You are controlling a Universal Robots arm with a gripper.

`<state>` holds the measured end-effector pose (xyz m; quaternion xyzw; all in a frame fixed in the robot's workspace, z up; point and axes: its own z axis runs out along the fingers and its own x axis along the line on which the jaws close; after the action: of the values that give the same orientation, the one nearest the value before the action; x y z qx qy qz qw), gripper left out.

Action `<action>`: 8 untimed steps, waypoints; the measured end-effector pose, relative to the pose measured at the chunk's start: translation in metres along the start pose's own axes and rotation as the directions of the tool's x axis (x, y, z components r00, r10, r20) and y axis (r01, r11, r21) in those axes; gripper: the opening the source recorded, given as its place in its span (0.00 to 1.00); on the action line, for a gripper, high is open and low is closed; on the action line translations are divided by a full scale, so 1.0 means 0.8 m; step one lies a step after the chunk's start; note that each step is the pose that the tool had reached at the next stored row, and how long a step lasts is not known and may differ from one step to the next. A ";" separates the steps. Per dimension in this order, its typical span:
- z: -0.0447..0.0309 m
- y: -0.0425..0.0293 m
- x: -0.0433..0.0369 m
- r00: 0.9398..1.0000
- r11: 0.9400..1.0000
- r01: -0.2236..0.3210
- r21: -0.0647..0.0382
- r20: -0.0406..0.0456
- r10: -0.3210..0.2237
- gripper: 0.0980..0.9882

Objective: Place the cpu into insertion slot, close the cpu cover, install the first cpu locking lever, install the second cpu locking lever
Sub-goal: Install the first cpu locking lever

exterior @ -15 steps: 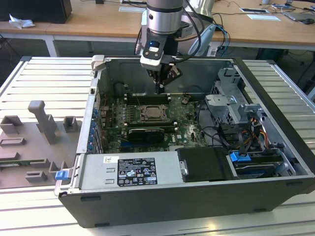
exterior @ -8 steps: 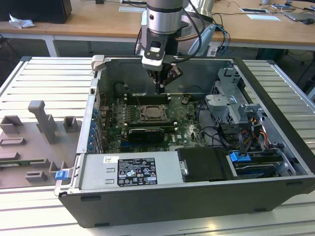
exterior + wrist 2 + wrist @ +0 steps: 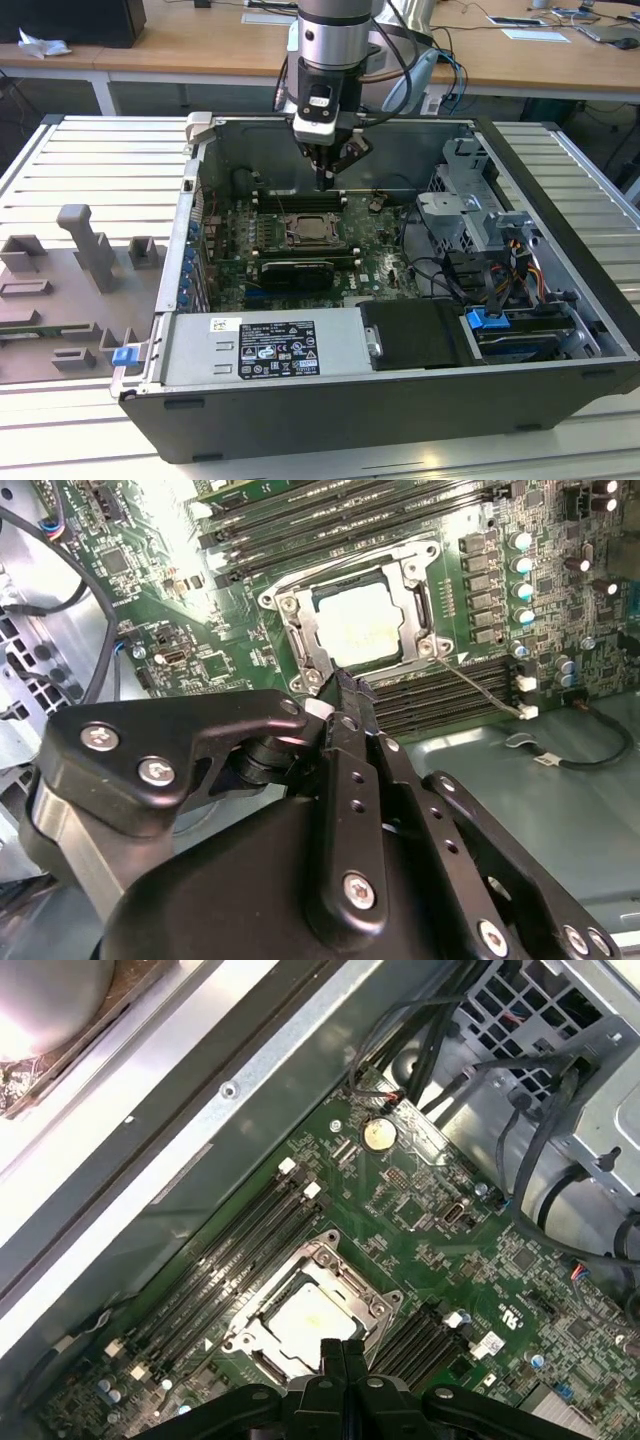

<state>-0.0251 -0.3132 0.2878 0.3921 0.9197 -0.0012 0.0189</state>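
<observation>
The cpu [image 3: 358, 615] shows its pale silver face inside the insertion slot [image 3: 300, 645], which sits on the green board. The cpu cover [image 3: 405, 560], a silver frame, lies down flat around the chip. My gripper [image 3: 340, 685] hangs just above the socket's edge, its black fingers pressed together with nothing between them. In the first wrist view the cpu [image 3: 308, 1318] lies just past the shut gripper [image 3: 343, 1345]. In the exterior view the gripper [image 3: 323, 180] hovers over the far side of the insertion slot [image 3: 312, 232], inside the open computer case.
Long black memory slots [image 3: 450, 695] flank the socket on both sides. A thin grey locking lever stands up from the socket corner. Black cables [image 3: 520, 1160] and a drive cage [image 3: 470, 215] fill the exterior view's right. A power supply [image 3: 265, 345] lines the near wall.
</observation>
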 end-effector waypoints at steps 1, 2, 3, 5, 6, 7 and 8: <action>0.0000 0.0000 0.000 1.000 1.000 0.009 0.000 0.000 -0.009 0.01; 0.0000 0.0000 0.000 1.000 1.000 0.014 0.000 0.000 -0.014 0.01; 0.0000 0.0000 0.000 1.000 1.000 0.018 -0.001 0.000 -0.018 0.01; 0.0000 0.0000 0.000 1.000 1.000 0.029 -0.001 0.000 -0.029 0.01; 0.0000 0.0000 0.000 0.999 0.999 0.038 -0.001 0.000 -0.038 0.01; 0.0000 0.0000 0.000 0.999 0.999 0.044 -0.002 -0.001 -0.044 0.01; 0.0000 0.0000 0.000 0.999 0.999 0.049 -0.002 -0.001 -0.049 0.01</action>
<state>-0.0251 -0.3132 0.2878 0.3696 0.9290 -0.0008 0.0190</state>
